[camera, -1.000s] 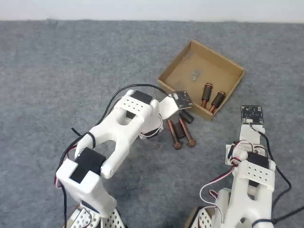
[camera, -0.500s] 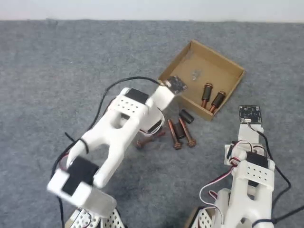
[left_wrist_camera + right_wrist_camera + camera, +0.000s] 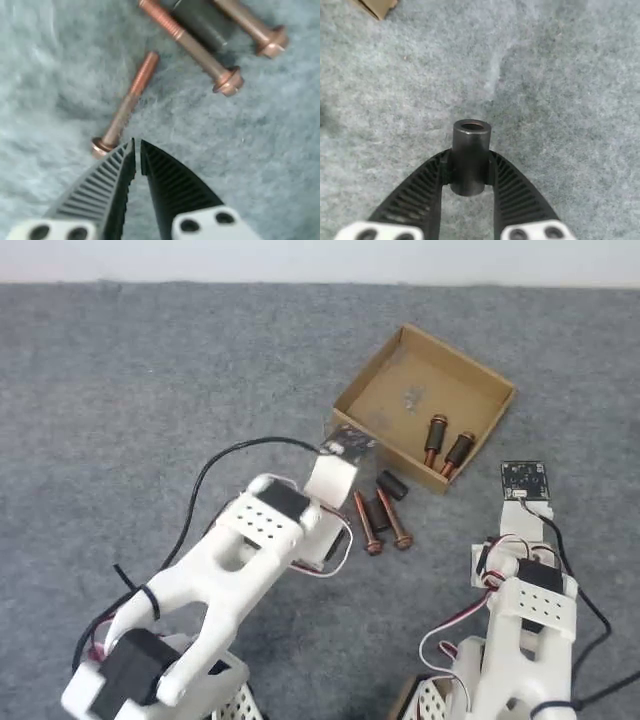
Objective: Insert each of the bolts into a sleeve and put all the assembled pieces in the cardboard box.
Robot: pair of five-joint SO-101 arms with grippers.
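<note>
High view shows the grey carpet with the left arm stretched from the near left toward the middle, its bulk covering the left gripper and a third bolt. The right arm stands at the near right, its base cut off by the edge. The cardboard box sits open beyond the middle, with two assembled pieces side by side against its near wall. Just outside that wall lie two bolts with a dark sleeve between them, hard to make out, and a second sleeve nearer the box. The left wrist view shows the left gripper's fingers drawn to a narrow slit with nothing between them, tips just beside the third bolt's head. The right wrist view shows the right gripper clasping an upright sleeve; whether it touches the carpet cannot be told. Since a second ago the left arm has pulled back and its elbow has dropped, the third bolt that showed beside it is now covered, and the right arm has hardly shifted.
</note>
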